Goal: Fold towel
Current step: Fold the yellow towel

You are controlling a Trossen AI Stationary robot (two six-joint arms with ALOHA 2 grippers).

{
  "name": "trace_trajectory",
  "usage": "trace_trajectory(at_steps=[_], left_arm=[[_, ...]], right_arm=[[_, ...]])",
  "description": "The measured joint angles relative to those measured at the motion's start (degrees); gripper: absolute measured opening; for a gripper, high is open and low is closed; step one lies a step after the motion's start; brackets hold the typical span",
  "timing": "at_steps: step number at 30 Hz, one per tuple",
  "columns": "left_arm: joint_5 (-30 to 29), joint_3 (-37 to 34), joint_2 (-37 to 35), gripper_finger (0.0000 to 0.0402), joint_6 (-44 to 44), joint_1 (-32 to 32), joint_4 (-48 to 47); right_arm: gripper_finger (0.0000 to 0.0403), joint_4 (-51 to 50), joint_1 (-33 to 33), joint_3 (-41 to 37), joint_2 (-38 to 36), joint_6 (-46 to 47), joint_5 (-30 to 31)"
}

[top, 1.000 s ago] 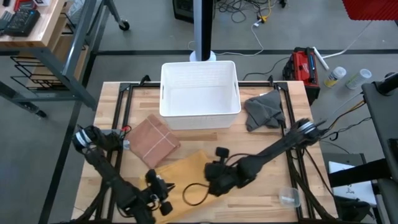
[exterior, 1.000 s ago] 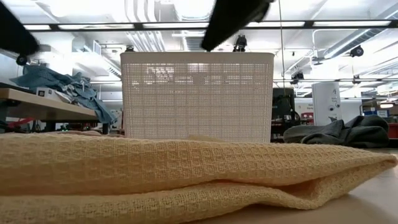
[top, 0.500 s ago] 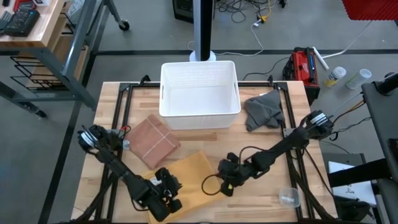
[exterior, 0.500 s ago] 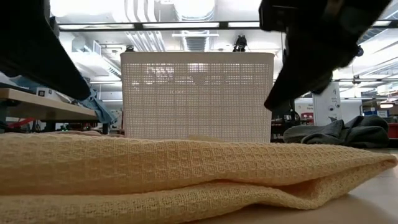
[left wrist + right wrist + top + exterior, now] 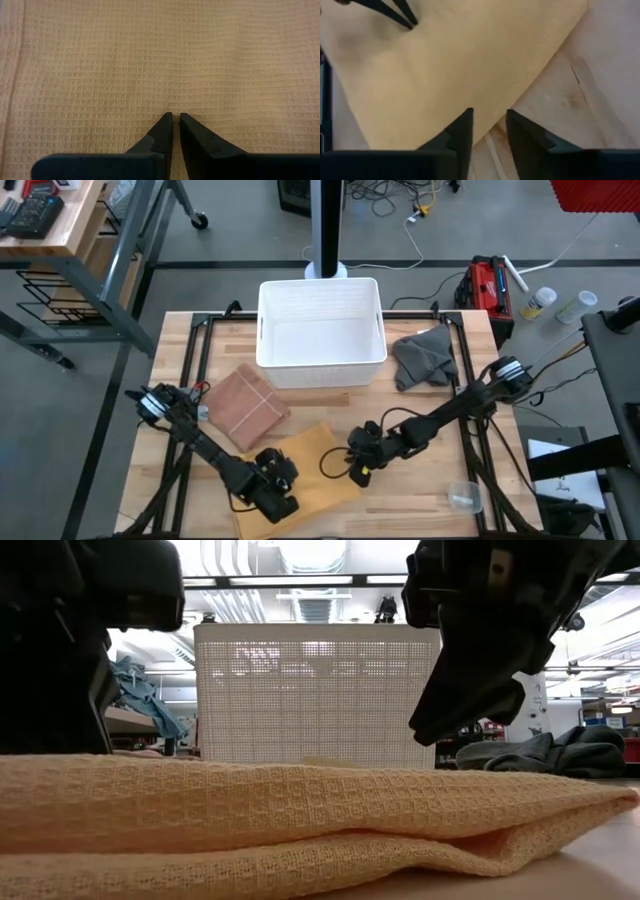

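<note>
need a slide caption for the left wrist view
Left claw, fingers nearly together, poised over the yellow waffle-weave towel that fills the frame.

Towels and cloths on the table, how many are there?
3: yellow towel at the front under both grippers, reddish-brown folded cloth on the left, grey cloth right of the white basket.

A robotics lab or workshop with an open industrial ceiling.

Exposed ducts (image 5: 240,595) and strip lights (image 5: 280,580) run overhead, loose cables (image 5: 395,200) trail across the bare concrete floor (image 5: 240,240), a red tool case (image 5: 487,285) stands beside the black-framed wooden surface (image 5: 420,505), and a workbench (image 5: 40,215) carries equipment.
</note>
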Motion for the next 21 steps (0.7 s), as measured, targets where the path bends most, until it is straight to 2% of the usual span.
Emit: trace_trajectory(at_steps=[6,10,16,19,21], left_arm=[[1.79,0.09,0.34,0.0025,0.00,0.73,0.18],[2.85,0.13,0.50,0.0025,0.00,1.20,0.48],[3.40,0.13,0.59,0.0025,0.25,1.42,0.92],[3.12,0.20,0.64,0.0025,1.12,1.45,1.25],[2.63,0.44,0.63,0.0025,1.47,1.35,1.01]], right_arm=[[0.0175,0.95,-0.41,0.86,4.75,3.13,-0.56],[0.0194,7.15,-1.24,2.53,9.29,2.90,-6.21],[0.0199,19.26,-2.32,6.93,16.46,0.24,-12.93],[0.0191,18.32,-2.44,10.03,18.17,-1.68,-13.44],[0.0165,14.45,-2.42,12.00,18.24,-3.04,-12.82]])
